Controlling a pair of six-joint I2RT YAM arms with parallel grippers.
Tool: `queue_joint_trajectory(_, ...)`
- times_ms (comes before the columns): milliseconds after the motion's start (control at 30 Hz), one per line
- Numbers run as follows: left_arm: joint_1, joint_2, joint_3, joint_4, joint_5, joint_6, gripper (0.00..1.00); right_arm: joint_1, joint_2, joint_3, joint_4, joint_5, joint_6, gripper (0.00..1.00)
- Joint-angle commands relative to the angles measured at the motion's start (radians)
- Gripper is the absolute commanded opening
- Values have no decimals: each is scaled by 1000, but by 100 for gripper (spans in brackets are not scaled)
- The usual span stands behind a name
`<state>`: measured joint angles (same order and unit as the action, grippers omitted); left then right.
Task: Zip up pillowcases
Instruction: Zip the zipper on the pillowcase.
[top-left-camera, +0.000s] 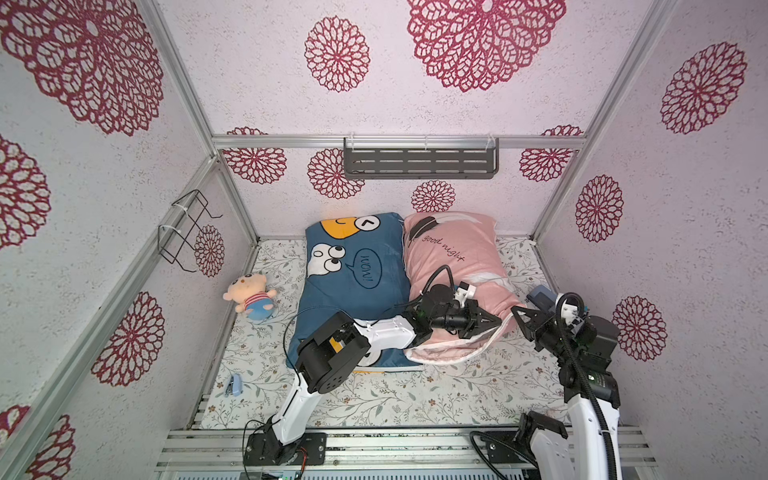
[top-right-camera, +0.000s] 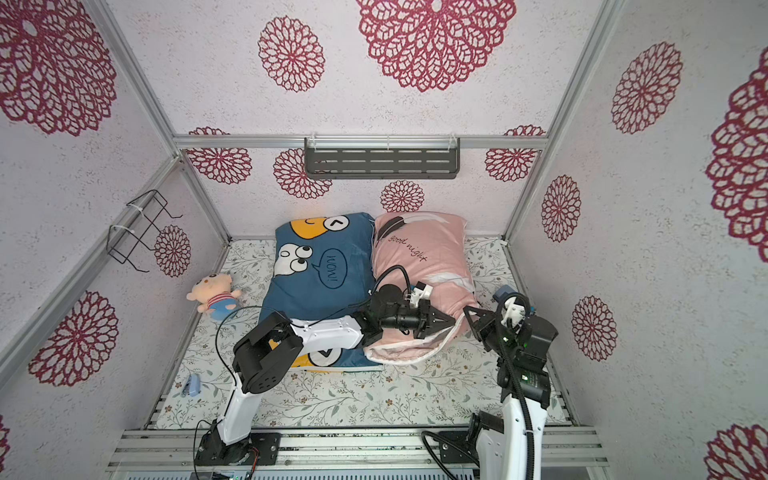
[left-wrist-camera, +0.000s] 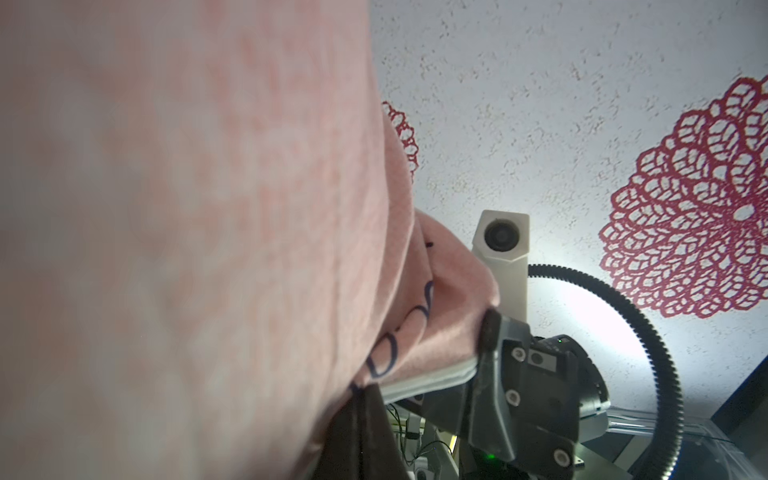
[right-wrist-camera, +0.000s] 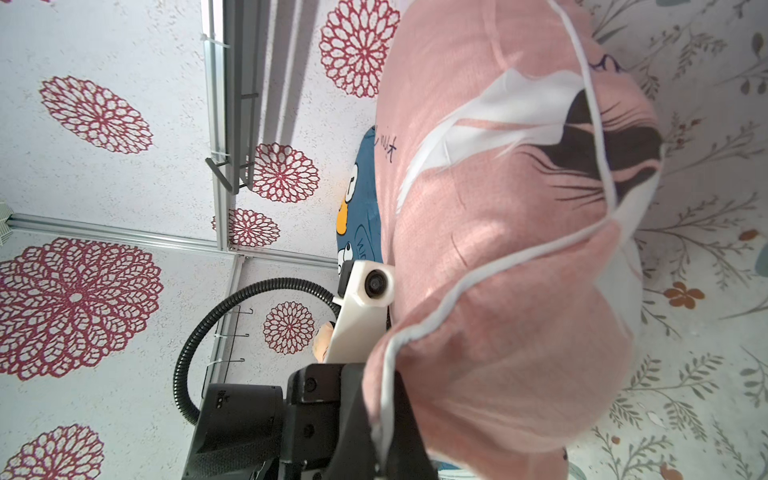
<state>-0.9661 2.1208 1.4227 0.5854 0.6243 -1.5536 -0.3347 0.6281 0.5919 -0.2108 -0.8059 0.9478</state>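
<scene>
Both left fingers and right fingers clench the pink pillowcase on floral sheet, flower-papered walls around.

Pink pillowcase blurs across left wrist view.

both top views high overhead, tilted down onto whole scene, near-identical framing, left wrist cam hard against pink pillowcase, blurred, facing right arm's camera, right wrist cam close on same pillowcase, facing left arm's camera
</scene>
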Motion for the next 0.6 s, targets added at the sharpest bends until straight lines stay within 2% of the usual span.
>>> queue_joint_trajectory(0,4,-53,-27,-115,28,103,0,-7,-6,66,68,3,-29,0)
queue_joint_trajectory(233,9,-77,-42,-179,39,168,0,-11,34,123,93,20,-26,0)
queue_joint_trajectory(567,21,-129,-21,-508,1,436,0,-13,89,204,123,50,-23,0)
